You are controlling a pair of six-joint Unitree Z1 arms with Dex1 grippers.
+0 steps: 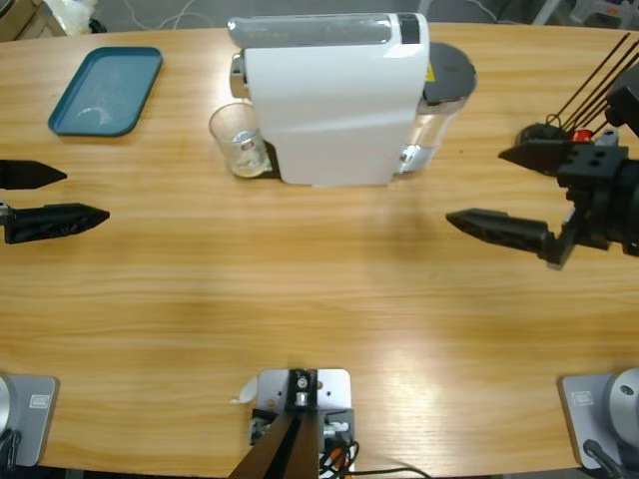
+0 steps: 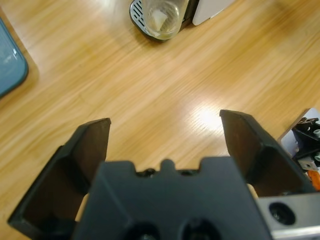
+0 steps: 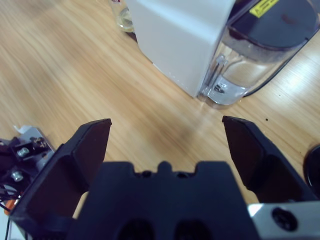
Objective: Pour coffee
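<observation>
No coffee sits in the clear glass point(image 1: 238, 137) on the drip tray of the white machine point(image 1: 334, 100); we see our left hand point(image 1: 62, 197) spread wide at the counter's point(image 1: 300, 289) left edge, holding nothing; our right hand point(image 1: 499, 190) gapes wide near the machine's water tank point(image 3: 250, 65), also holding nothing; a teal tray point(image 1: 105, 90) lies at the far left.
</observation>
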